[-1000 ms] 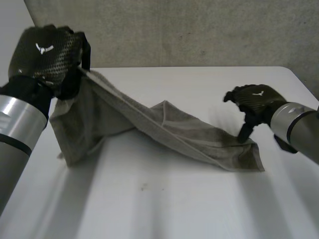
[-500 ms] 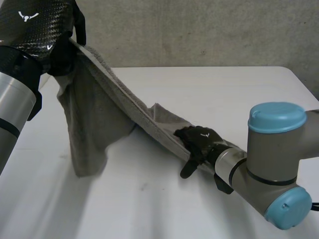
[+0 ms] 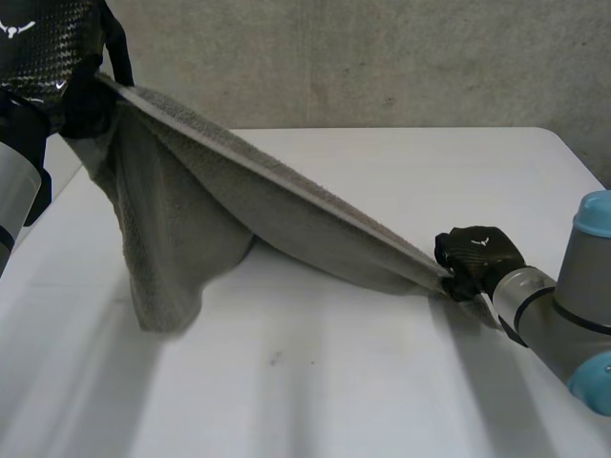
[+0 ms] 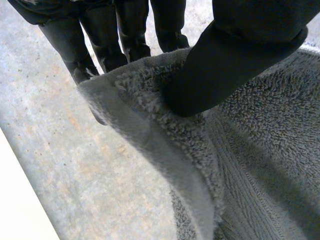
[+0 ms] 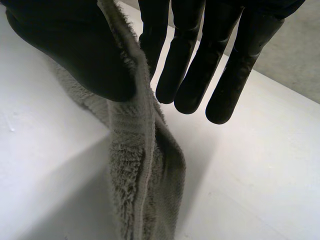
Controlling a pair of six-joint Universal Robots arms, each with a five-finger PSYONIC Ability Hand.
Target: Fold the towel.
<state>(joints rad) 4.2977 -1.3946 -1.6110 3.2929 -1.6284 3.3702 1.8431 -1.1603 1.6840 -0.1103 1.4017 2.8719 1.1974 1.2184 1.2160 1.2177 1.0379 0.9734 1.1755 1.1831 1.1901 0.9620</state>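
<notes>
Grey terry towel (image 3: 239, 205): stretched as a taut sloping band above the white table (image 3: 363, 391). The high end is over the table's far left corner and the low end is just off the table's surface at its right side. A slack fold hangs from the high end, its bottom clear of the table.
Left hand (image 3: 50, 59): raised well above the table, thumb and fingers pinching the towel's upper corner.
Right hand (image 3: 477, 256): low, close to the table, thumb clamping the towel's lower edge against straight fingers.
Grey concrete wall (image 3: 382, 57): behind the table's far edge.
</notes>
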